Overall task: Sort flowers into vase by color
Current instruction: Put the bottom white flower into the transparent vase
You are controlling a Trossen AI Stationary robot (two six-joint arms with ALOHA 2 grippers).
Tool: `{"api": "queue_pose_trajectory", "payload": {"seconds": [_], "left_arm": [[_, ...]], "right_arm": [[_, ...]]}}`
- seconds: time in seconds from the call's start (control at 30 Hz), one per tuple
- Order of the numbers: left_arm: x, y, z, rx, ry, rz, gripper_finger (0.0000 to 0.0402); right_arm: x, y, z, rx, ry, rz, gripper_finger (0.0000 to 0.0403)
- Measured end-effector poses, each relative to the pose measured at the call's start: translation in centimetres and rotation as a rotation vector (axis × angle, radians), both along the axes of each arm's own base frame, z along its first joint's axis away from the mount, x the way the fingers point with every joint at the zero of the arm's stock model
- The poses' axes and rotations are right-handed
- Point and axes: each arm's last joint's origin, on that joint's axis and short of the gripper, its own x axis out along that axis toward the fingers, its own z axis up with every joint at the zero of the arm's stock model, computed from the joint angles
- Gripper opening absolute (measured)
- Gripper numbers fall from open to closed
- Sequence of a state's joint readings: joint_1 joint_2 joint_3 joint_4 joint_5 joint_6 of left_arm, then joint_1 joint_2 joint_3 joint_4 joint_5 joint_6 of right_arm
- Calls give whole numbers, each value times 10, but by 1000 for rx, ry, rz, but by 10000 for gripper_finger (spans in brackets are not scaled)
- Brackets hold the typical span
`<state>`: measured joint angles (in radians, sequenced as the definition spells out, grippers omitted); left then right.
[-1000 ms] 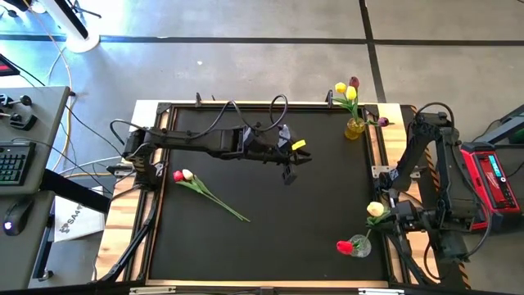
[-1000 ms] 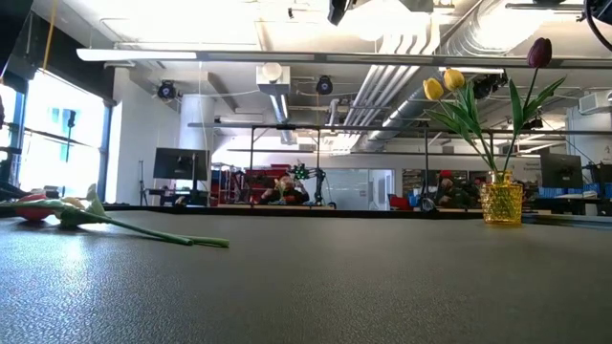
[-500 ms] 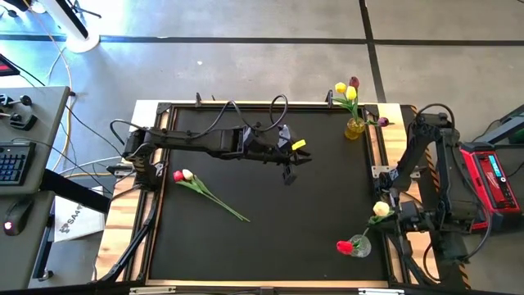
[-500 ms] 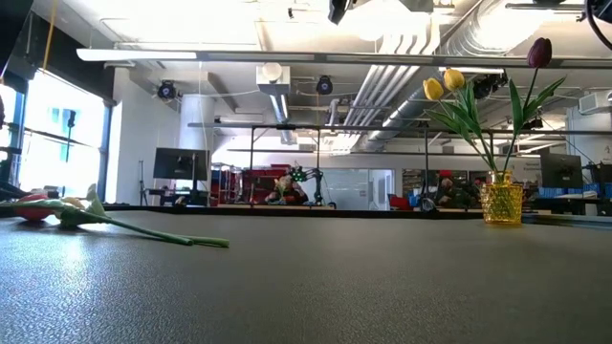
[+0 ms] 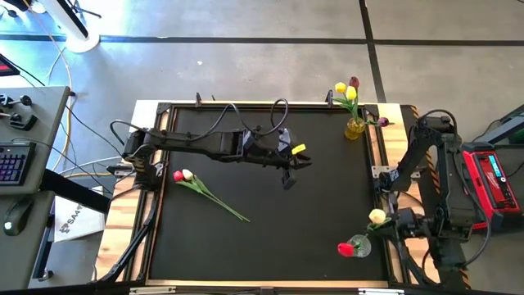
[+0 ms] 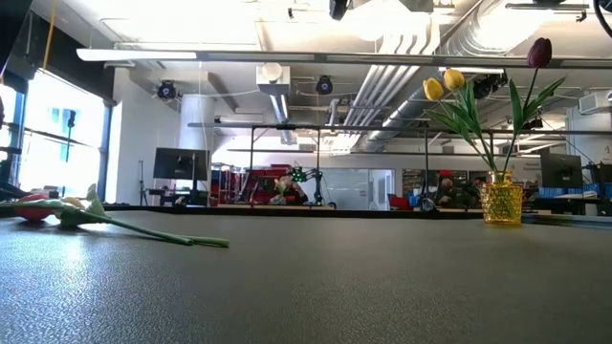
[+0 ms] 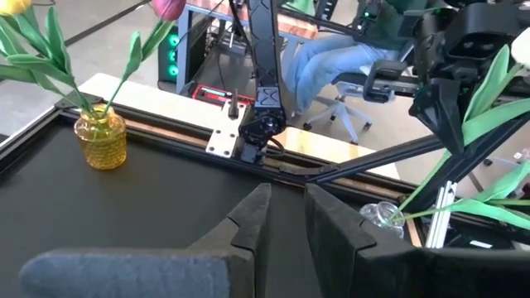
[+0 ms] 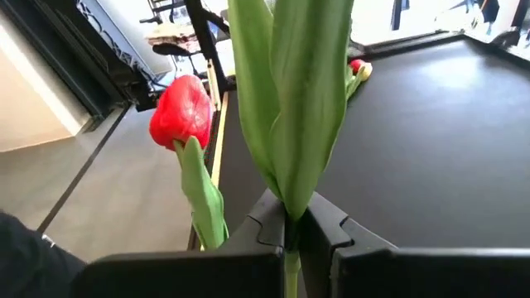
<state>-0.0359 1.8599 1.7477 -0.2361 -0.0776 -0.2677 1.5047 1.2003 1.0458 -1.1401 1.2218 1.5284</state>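
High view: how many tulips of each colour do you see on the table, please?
Red tulips: 2
Yellow tulips: 2
Cream-white tulips: 2
Dark maroon tulips: 1 (a dark bud by the yellow vase is unclear)
Total: 7

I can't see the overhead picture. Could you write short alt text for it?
Seen from above, a black table with two dark robot arms: the right gripper at the right edge is shut on a cream-white tulip above a clear vase holding a red tulip. The left gripper hangs mid-table; two tulips lie at left, and a yellow vase stands at the far right corner.
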Motion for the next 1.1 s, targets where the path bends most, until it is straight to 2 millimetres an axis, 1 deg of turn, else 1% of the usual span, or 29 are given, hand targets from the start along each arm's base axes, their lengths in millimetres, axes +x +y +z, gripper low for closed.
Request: {"api": "queue_pose_trajectory", "payload": {"seconds": [0.1, 0.17, 0.23, 0.37, 0.5, 0.63, 0.77, 0.87, 1.0, 1.1], "left_arm": [[0, 0, 0, 0, 4, 0, 62], [0, 0, 0, 0, 5, 0, 62], [0, 0, 0, 1, 5, 0, 62], [0, 0, 0, 8, 6, -3, 63], [0, 0, -1, 8, 12, -2, 63], [-2, 1, -6, -8, 65, 18, 63], [-5, 2, -12, -27, 136, 33, 63], [-7, 2, -15, -27, 168, 34, 63], [-8, 2, -16, -39, 186, 41, 63], [-10, 2, -20, -98, 222, 75, 63]], "right_arm": [[0, 1, -1, 37, 30, 0, 0], [-1, 1, -1, 93, 55, -17, 3], [-1, 1, -2, 147, 72, -34, 15], [-2, 2, -4, 219, 166, -45, 65], [-2, 2, -5, 270, 213, -59, 122], [-3, 5, -2, 407, 277, -73, 157], [-3, 6, 9, 551, 284, -39, 170], [-4, 6, 19, 607, 271, 11, 171], [-4, 4, 31, 634, 240, 86, 171], [-4, 3, 40, 635, 202, 140, 171]]}}
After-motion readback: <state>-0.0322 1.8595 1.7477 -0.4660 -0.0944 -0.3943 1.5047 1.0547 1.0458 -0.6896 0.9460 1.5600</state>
